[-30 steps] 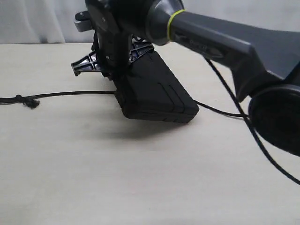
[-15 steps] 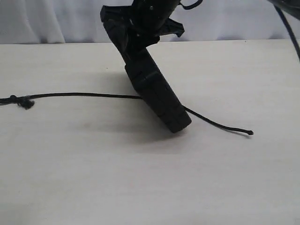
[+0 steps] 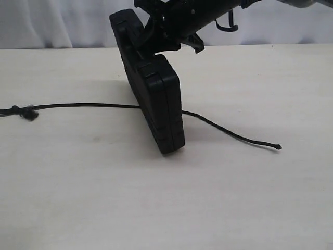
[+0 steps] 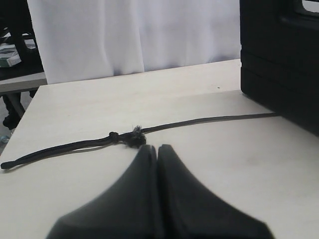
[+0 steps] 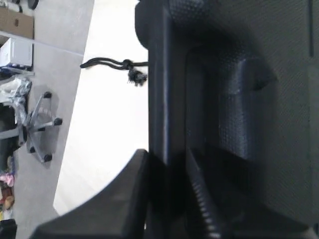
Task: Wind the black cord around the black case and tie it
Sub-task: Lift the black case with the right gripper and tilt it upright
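Note:
The black case (image 3: 162, 112) stands on one narrow edge on the table, leaning slightly back. My right gripper (image 3: 152, 46) comes down from the upper right and is shut on the case's upper rim. In the right wrist view its fingers (image 5: 139, 172) pinch the rim of the case (image 5: 239, 99). The black cord (image 3: 83, 105) lies flat, runs from a frayed knot (image 3: 27, 112) past the case's foot, and ends at a knotted tip (image 3: 278, 147). My left gripper (image 4: 157, 148) is shut and empty, just short of the frayed knot (image 4: 133, 140); the case (image 4: 279, 64) stands beyond it.
The pale wooden table (image 3: 234, 198) carries only the case and cord. A white curtain (image 3: 41, 23) hangs behind it. Past the table's edge, the right wrist view shows the floor with an office chair base (image 5: 42, 124).
The right arm has swung up and out of the foreground and turned the case from a low tilt to standing on its edge. The cord's right end came into sight.

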{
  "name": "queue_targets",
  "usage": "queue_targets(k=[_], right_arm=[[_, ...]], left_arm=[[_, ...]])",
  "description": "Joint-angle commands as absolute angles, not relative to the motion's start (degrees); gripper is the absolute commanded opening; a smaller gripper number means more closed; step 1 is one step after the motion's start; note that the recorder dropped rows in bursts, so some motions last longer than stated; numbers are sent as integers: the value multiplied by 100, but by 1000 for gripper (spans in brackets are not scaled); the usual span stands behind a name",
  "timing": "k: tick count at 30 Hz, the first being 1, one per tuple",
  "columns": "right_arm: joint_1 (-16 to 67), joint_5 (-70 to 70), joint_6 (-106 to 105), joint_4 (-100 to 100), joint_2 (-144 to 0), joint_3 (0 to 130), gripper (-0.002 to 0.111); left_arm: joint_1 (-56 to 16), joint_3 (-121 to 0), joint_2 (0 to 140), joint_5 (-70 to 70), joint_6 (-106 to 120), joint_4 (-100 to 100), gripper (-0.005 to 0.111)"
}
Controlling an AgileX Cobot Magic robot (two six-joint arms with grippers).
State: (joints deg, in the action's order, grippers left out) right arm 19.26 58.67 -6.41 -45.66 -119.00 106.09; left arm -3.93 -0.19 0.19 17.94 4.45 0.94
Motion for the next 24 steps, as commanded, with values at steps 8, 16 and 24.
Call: queue_targets(k=[8, 16, 24], right_arm=[[1880, 5748, -426, -2077, -11783, 10513, 4], [1880, 6201, -404, -1703, -11783, 10513, 32], [1950, 6058, -420, -1685, -11664, 10524, 32]], left_arm=[[-371, 0, 0, 1749, 442, 87, 0], [-371, 0, 0, 1749, 442, 87, 0], [-371, 0, 0, 1749, 442, 87, 0]])
